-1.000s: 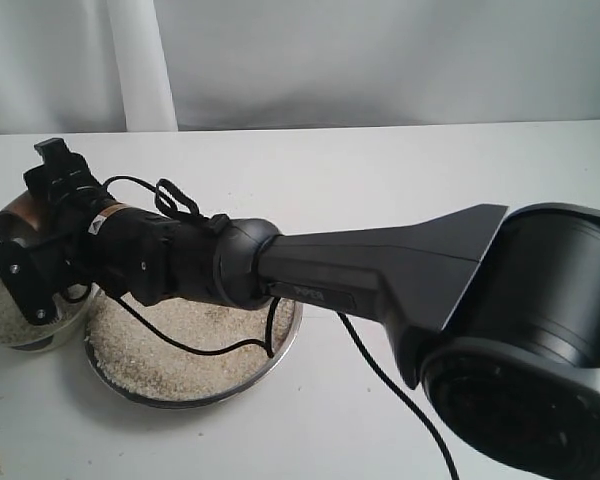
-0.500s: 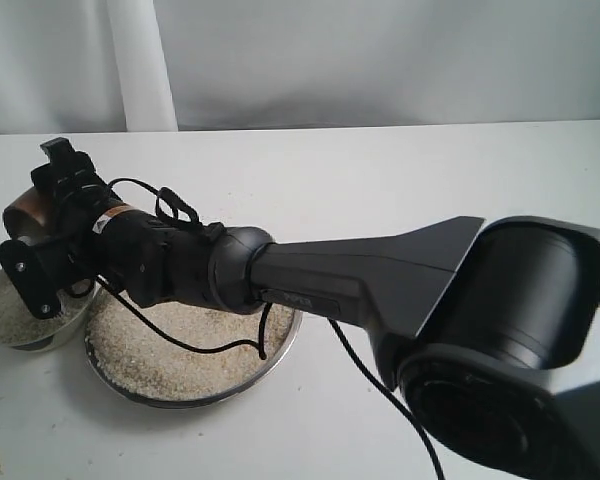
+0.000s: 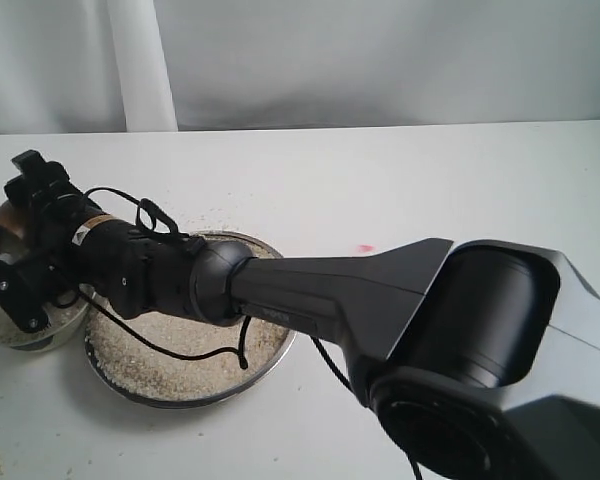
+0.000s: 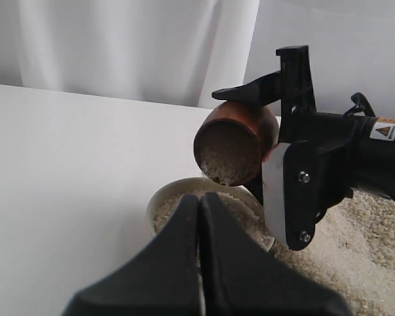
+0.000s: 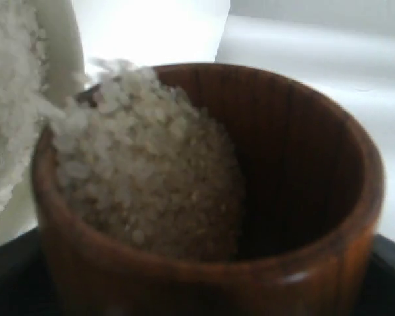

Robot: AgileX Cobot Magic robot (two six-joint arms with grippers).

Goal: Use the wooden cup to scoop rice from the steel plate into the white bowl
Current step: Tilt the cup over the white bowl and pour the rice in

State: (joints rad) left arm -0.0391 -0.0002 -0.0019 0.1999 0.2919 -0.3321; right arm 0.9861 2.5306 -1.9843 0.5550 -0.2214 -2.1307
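Rice (image 4: 222, 168) is tipping from the wooden cup (image 4: 247, 118), pinched in the right gripper (image 4: 240, 141), into the part-filled white bowl (image 4: 159, 197), with plenty lying on the steel plate (image 3: 285, 340).

This looks like a lab test bench: a white tabletop (image 3: 410, 180) backed by a plain white curtain (image 3: 380, 60), with a black robot arm (image 3: 330, 285) over it.

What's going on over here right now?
The right gripper holds the wooden cup, tipped on its side above the white bowl, with rice at its lip. The bowl has rice in it; the steel plate beside it holds more. The left gripper is shut and empty.
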